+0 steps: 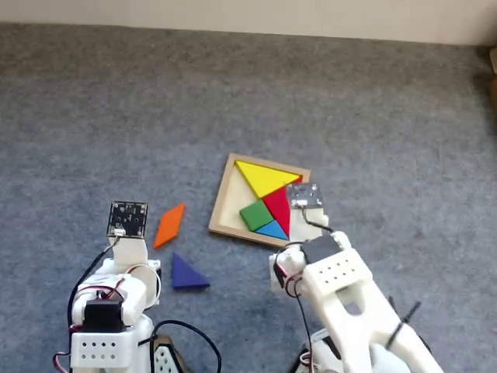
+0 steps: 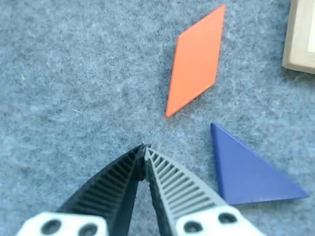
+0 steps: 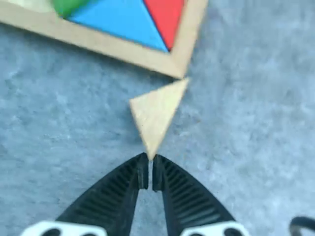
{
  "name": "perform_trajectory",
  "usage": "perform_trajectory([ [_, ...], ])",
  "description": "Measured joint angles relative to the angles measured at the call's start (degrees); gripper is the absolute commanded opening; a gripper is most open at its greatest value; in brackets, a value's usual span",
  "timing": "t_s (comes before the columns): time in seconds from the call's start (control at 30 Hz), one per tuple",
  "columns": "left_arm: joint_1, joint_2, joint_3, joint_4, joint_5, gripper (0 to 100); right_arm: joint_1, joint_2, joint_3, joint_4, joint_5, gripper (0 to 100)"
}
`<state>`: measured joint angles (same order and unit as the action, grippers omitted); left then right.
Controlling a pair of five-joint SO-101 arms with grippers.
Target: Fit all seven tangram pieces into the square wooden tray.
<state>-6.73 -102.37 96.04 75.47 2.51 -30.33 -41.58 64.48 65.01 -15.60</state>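
Roughly midway through the job, the left gripper (image 2: 145, 150) hangs over the grey table (image 1: 93, 116) with its jaws pressed together on nothing. Near it lie the orange parallelogram (image 2: 196, 61) and, just beside that, the dark blue triangle (image 2: 248, 172), both outside the wooden tray (image 1: 220, 198). Inside the tray sit a yellow triangle (image 1: 262, 177), a red triangle (image 1: 279, 206), a green square (image 1: 255, 214) and a light blue triangle (image 1: 272, 228), with bare wood showing along the side nearest the loose pieces. Off the tray's corner lies a small plain wooden triangle (image 3: 156, 114), one tip almost touching the rim. The right gripper (image 3: 149, 164) is at its other tip, jaws all but together; whether they pinch it I cannot tell. I judge this triangle to be the piece in hand: the next move calls for a sure hold, then a lift over the rim.
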Motion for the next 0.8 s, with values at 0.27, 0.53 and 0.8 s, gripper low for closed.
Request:
perform_trajectory([
  [0.27, 0.0, 0.0, 0.0, 0.0, 0.0, 1, 0.2, -6.9, 0.4, -0.3, 2.1, 2.2],
  [0.53, 0.0, 0.0, 0.0, 0.0, 0.0, 1, 0.4, -7.3, 2.0, -16.9, 2.1, 2.2],
  [0.8, 0.0, 0.0, 0.0, 0.0, 0.0, 1, 3.6, -7.3, 2.3, -13.5, 2.5, 2.2],
])
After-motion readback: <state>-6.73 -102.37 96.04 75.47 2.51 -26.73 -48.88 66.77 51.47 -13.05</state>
